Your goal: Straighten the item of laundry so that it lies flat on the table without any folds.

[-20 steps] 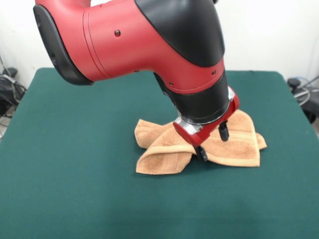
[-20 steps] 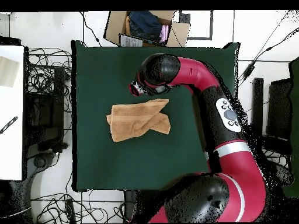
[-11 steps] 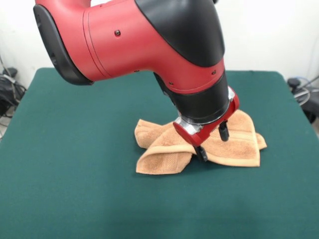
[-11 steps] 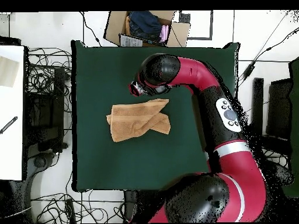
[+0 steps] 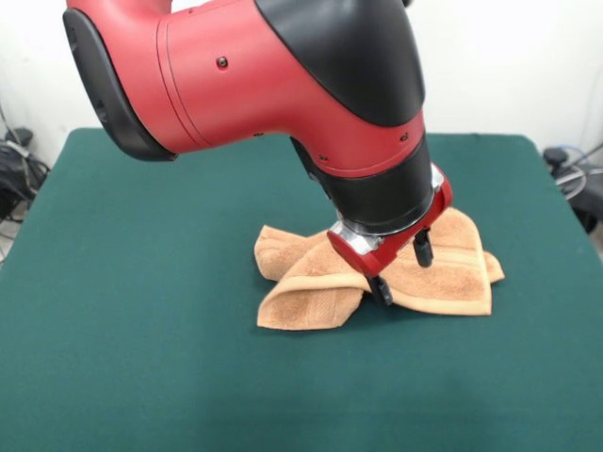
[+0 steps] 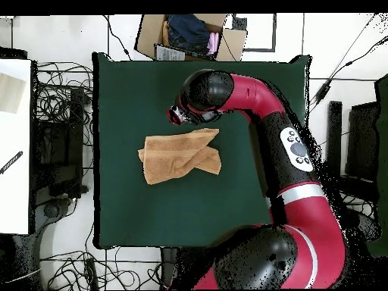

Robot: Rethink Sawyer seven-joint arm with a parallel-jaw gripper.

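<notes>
we see the towel (image 5: 377, 273) lying on the green worktop (image 5: 141, 358), a little toward the middle and well away from every edge. it is not flat: one flap is folded over the rest, so two layers cross and a ribbed border band runs along the top fold. from overhead the towel (image 6: 180, 155) shows as a skewed, doubled shape with corners sticking out at different angles.

the claw (image 5: 402, 271) hangs over the towel, its red mount tilted, and its two dark fingers (image 5: 423, 250) stand apart, so we read it as open with nothing held. the lower finger is well above the table near the towel's near edge; it does not touch the cloth.
</notes>
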